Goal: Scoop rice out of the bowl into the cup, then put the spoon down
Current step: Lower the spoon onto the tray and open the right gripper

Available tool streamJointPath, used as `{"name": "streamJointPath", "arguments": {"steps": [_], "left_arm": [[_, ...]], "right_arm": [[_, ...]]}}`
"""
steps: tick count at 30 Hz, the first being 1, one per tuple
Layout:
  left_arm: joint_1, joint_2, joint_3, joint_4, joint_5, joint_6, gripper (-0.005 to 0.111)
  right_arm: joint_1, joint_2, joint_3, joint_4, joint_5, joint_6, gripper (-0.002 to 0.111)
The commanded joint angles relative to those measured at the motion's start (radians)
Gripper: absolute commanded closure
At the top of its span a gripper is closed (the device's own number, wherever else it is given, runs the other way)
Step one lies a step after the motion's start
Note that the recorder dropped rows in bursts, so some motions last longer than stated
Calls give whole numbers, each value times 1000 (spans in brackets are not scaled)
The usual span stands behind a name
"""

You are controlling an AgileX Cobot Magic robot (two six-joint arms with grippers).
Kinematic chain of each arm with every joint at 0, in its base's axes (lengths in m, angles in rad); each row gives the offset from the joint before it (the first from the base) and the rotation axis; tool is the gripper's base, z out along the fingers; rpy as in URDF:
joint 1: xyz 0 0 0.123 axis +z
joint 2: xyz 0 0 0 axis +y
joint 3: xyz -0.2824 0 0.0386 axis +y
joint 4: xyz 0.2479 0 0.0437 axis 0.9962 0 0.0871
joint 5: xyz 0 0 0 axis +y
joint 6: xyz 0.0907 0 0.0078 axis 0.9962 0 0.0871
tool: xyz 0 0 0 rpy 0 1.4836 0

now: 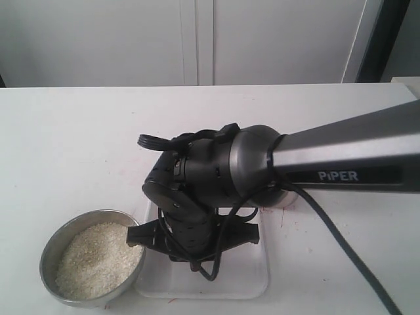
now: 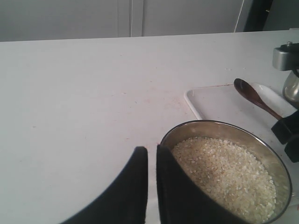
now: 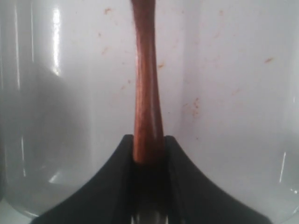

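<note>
Your right gripper [image 3: 148, 149] was clenched on the handle of the slim dark reddish-brown wooden spoon [image 3: 145, 93], the stem pinched between its two black fingers and running straight out from them over the shallow white rectangular plastic tray [image 3: 233, 93]. In the exterior view that gripper pointed down over the tray at lower centre, with the grey arm reaching in from the right edge of the frame. The spoon's oval end was over the tray's far edge. Your left gripper [image 2: 152, 149] held nothing; its dark fingers stood nearly together, only a slit between them, just beside the rim of the wide round brushed-steel bowl [image 1: 49, 252]. That bowl sat at the lower left of the exterior frame, touching the tray's left side, with the heap of small white rice grains [image 1: 98, 259] in it. The small shiny steel cup [image 2: 292, 88] stood just beside the tray, cut off by the frame's edge. All of it rested on the white table [image 1: 65, 144].
</note>
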Motion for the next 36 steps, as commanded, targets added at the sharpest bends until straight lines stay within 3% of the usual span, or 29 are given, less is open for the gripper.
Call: {"name": "streamJointPath", "arguments": {"steps": [1, 16, 24, 36], "left_arm": [[-9, 1, -4, -6, 4, 0, 92], [-9, 1, -4, -6, 4, 0, 92], [-9, 1, -4, -6, 4, 0, 92], [-9, 1, -4, -6, 4, 0, 92]], "right_arm": [[-1, -2, -6, -39, 10, 9, 108], [-1, 18, -6, -38, 56, 7, 108], [-1, 18, -6, -38, 38, 7, 89], [-1, 18, -6, -42, 37, 5, 88]]}}
